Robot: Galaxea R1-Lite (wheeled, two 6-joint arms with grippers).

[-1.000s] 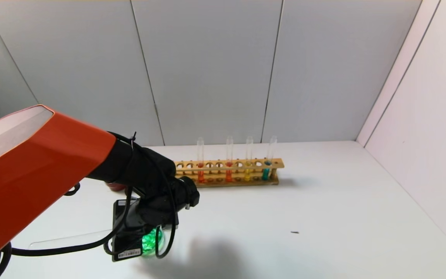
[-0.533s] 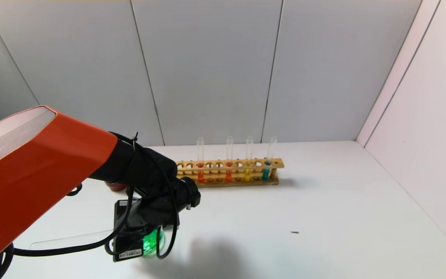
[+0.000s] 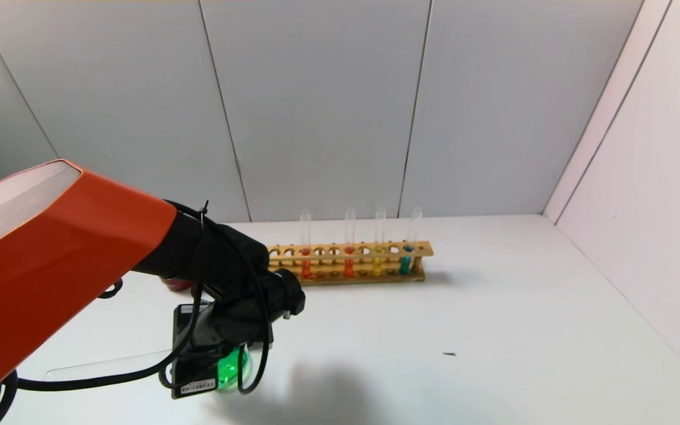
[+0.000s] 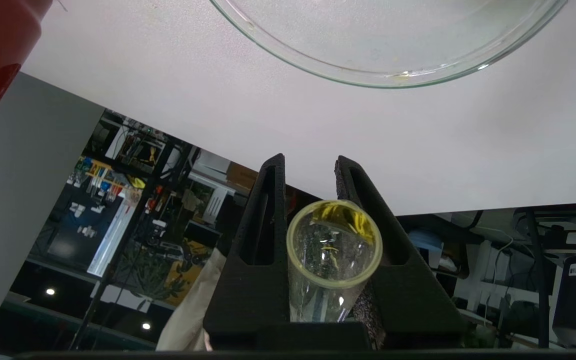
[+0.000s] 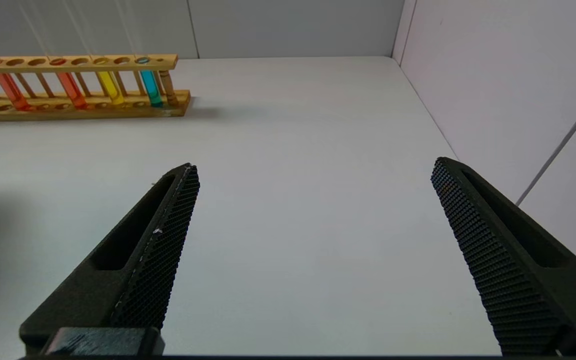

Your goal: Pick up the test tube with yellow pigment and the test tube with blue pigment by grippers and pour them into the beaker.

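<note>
My left gripper (image 3: 222, 348) hangs low over the table's front left, right above the beaker (image 3: 236, 367), which holds green liquid. In the left wrist view the left gripper (image 4: 310, 162) is shut on a clear test tube (image 4: 335, 245). The tube is nearly empty, with yellow traces inside, and its open mouth is close to the beaker's glass rim (image 4: 393, 80). A tube with cyan-blue liquid stands at the right end of the rack. My right gripper (image 5: 313, 167) is open and empty above bare table; it is out of the head view.
A wooden rack (image 3: 352, 261) at the back holds two orange-red tubes, a golden-yellow tube (image 3: 378, 260) and a cyan-blue tube (image 3: 406, 260). A dark red cup (image 3: 176, 284) stands behind the left arm. The clear tube (image 3: 104, 364) at the front left is the one in my left gripper.
The left arm has only shifted by a hair; the tube stays held over the beaker. Nothing else has moved.
</note>
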